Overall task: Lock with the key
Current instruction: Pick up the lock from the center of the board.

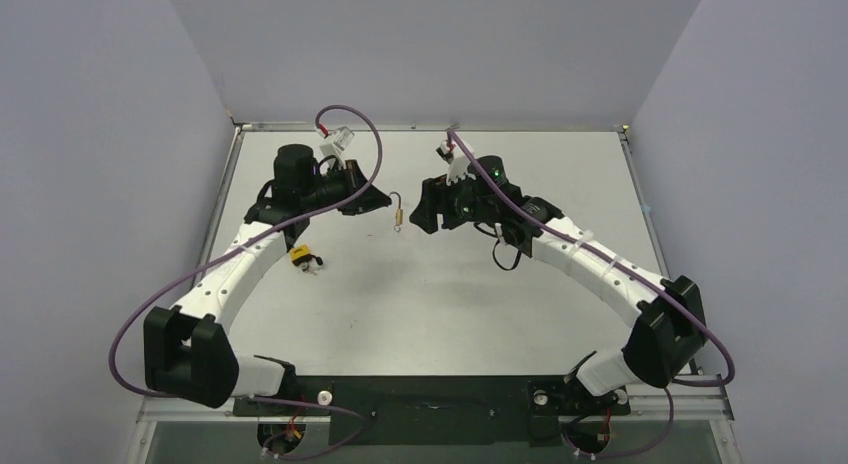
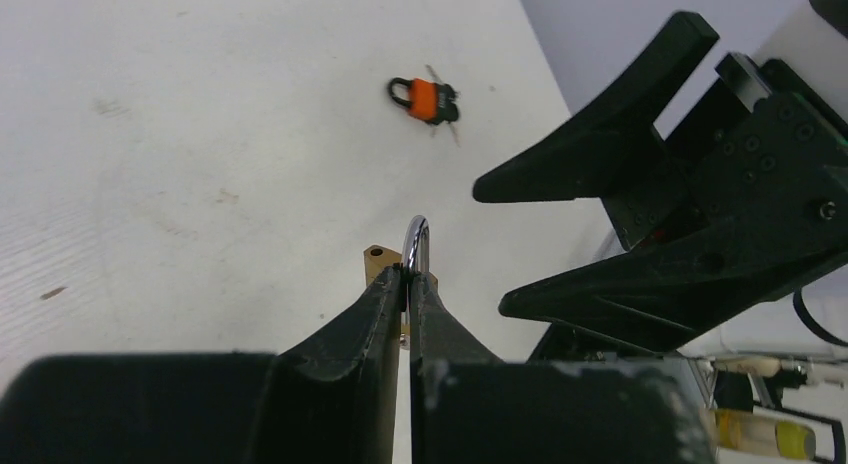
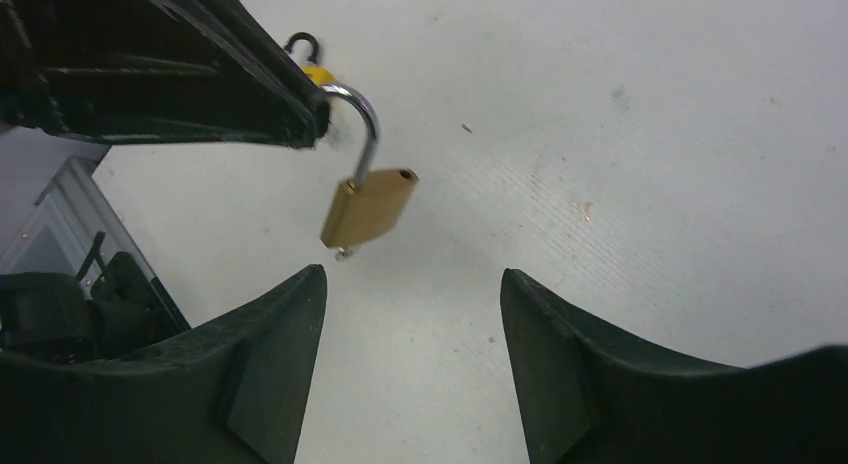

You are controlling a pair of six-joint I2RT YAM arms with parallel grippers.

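A brass padlock (image 1: 398, 218) hangs above the table by its silver shackle (image 3: 366, 119). The shackle is open, and its free hole shows on top of the body (image 3: 368, 208). A small silver bit (image 3: 343, 252) sticks out of the body's underside; I cannot tell what it is. My left gripper (image 2: 410, 276) is shut on the shackle (image 2: 416, 236), and it also shows in the top view (image 1: 384, 200). My right gripper (image 3: 413, 274) is open and empty, just right of the padlock and facing it (image 1: 416, 214).
A second, orange-yellow padlock (image 1: 299, 254) with small keys (image 1: 315, 268) lies on the white table under the left forearm; it also shows in the right wrist view. Grey walls enclose the table on the left, back and right.
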